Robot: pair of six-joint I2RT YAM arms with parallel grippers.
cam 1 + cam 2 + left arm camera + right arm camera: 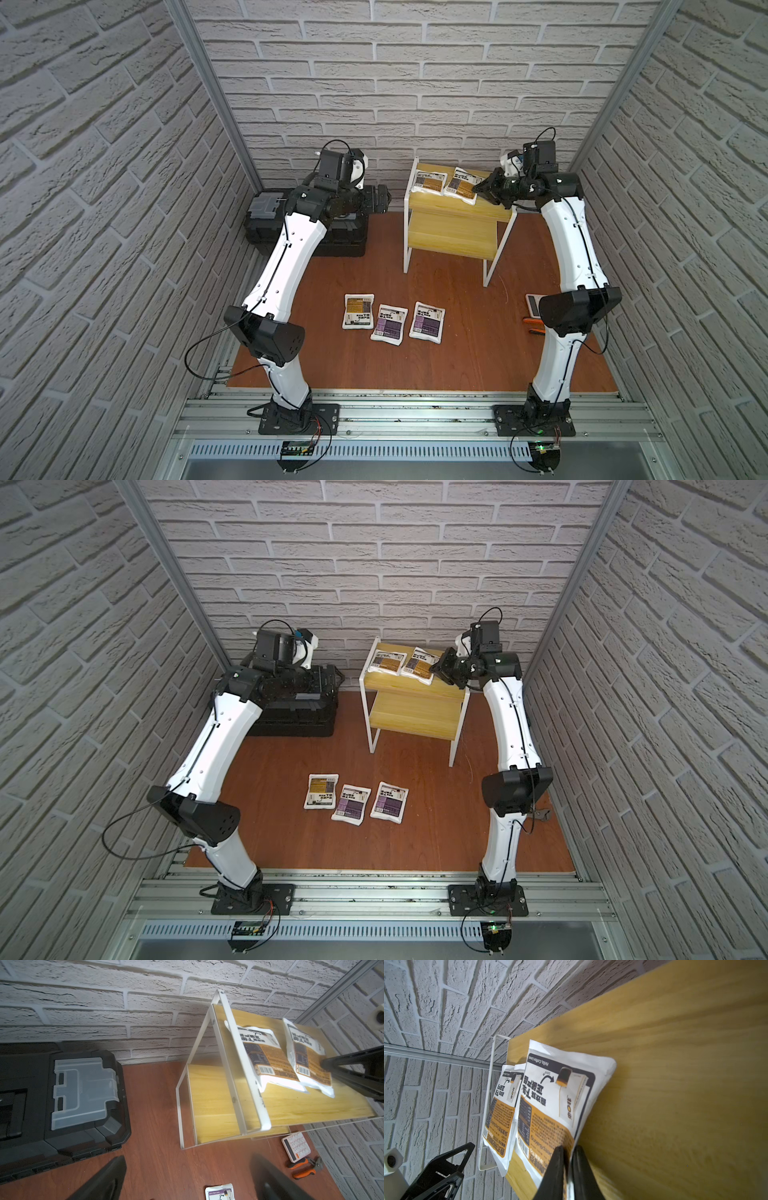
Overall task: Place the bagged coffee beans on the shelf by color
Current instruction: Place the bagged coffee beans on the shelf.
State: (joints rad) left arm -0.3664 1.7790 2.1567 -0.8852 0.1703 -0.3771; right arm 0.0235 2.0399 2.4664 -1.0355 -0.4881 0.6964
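Note:
Two mustard-yellow coffee bags (428, 182) (462, 185) lie side by side on the top board of the shelf (457, 208). My right gripper (568, 1148) is shut on the near edge of the right-hand yellow bag (550, 1105), which rests flat on the board. In a top view the right gripper (478, 188) sits at the shelf's right side. On the table in front lie one yellow bag (358, 311) and two purple bags (389, 324) (427, 322). The lower board holds nothing. My left gripper (188, 1159) hangs open and empty, left of the shelf.
A black toolbox (266, 216) with a grey latch stands at the back left, under my left arm. A white calculator (296, 1146) and orange-handled pliers (304, 1167) lie by the right wall. Brick walls close in three sides.

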